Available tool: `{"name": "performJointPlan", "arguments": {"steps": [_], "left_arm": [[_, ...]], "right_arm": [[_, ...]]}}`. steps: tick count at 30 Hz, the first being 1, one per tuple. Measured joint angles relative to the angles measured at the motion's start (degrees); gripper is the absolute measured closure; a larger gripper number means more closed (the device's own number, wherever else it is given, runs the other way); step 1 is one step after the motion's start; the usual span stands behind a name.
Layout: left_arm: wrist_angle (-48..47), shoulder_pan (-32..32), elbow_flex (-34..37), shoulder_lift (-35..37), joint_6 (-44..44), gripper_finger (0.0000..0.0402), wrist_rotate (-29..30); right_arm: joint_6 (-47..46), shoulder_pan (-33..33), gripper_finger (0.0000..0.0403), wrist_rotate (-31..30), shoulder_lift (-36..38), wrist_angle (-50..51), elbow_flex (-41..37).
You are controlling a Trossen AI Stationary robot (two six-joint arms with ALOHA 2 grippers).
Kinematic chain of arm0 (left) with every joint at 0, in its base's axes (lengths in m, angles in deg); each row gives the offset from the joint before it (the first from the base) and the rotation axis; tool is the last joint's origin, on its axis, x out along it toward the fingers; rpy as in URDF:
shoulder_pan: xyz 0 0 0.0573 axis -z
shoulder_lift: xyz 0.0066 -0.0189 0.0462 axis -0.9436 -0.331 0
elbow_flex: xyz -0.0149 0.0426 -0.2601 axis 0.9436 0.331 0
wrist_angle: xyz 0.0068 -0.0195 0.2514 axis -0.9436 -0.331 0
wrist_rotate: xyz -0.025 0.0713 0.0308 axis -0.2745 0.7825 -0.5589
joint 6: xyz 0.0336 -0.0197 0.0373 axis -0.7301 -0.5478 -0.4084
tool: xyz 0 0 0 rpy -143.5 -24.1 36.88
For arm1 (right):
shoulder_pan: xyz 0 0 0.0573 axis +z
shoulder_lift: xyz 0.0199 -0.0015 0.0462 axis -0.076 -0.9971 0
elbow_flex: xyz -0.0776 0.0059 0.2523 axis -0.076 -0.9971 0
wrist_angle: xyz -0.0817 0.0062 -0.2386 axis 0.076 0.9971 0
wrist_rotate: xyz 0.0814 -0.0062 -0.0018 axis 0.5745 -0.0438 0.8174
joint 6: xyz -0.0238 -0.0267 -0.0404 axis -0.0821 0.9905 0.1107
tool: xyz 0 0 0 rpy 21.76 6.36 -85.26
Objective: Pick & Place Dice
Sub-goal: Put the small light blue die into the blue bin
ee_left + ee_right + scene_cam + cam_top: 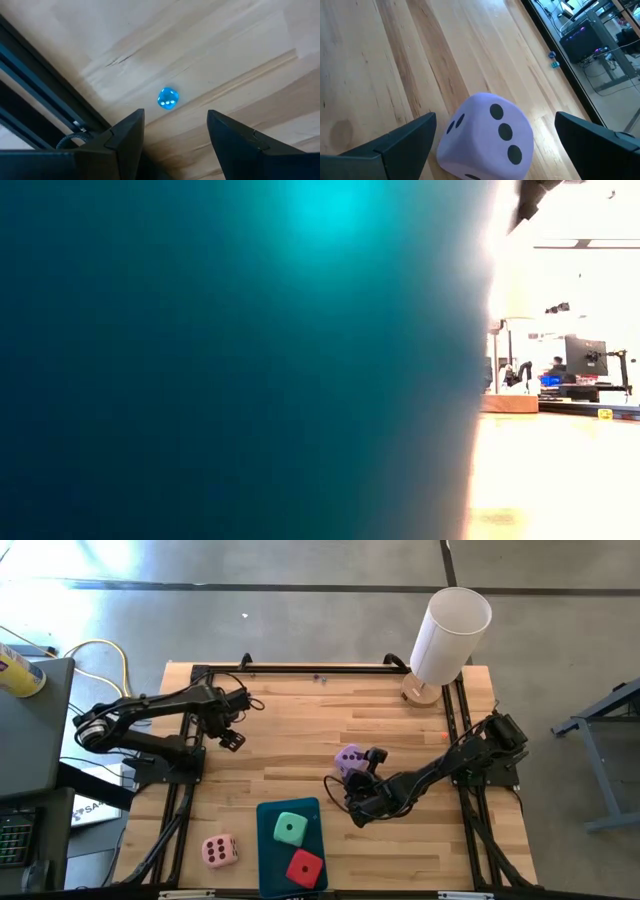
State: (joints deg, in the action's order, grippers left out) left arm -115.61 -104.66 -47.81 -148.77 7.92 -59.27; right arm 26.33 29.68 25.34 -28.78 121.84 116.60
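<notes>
Right now, from where I stand:
Right gripper [352, 778]: over mid counter, fingers spread wide either side of the lilac die [487, 135], not touching it; nothing held.
Lilac die: sits on the counter [300, 730], just beside the gripper tips, three-pip face toward the wrist cam.
Left gripper [232, 739]: over the far-left part of the counter near the frame rail, fingers apart approx halfway, empty.
Small blue die [168, 98]: tiny translucent one lying on the wood ahead of the left gripper's fingers, well apart from the big dice.
Teal tray [268, 840]: flat, at the near edge, centre.
Mint green die [291, 829]: on the tray, far half.
Red die [305, 868]: on the tray, near half, just beside the green one.
Pale pink die [219, 850]: on bare wood, left of the tray, near but not touching.
White cylinder [449, 635]: upright on a round wooden base at the far-right corner.
Low view: mostly blocked by a teal blur; room w/ monitors behind.
</notes>
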Motion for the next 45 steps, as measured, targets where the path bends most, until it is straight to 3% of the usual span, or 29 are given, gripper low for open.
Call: {"name": "performJointPlan", "arguments": {"steps": [17, 45], "left_arm": [[1.61, 0.04, 0.02, -9.16, 4.88, 0.0195, 3.59], [6.30, 2.62, 2.98, -10.18, 4.20, 0.0195, 1.07]], "right_arm": [[0.46, 0.00, 0.0004, 0.15, 0.00, -0.27, 0.00], [1.11, 0.00, 0.0004, 0.22, -0.02, -0.31, 0.00]]}}
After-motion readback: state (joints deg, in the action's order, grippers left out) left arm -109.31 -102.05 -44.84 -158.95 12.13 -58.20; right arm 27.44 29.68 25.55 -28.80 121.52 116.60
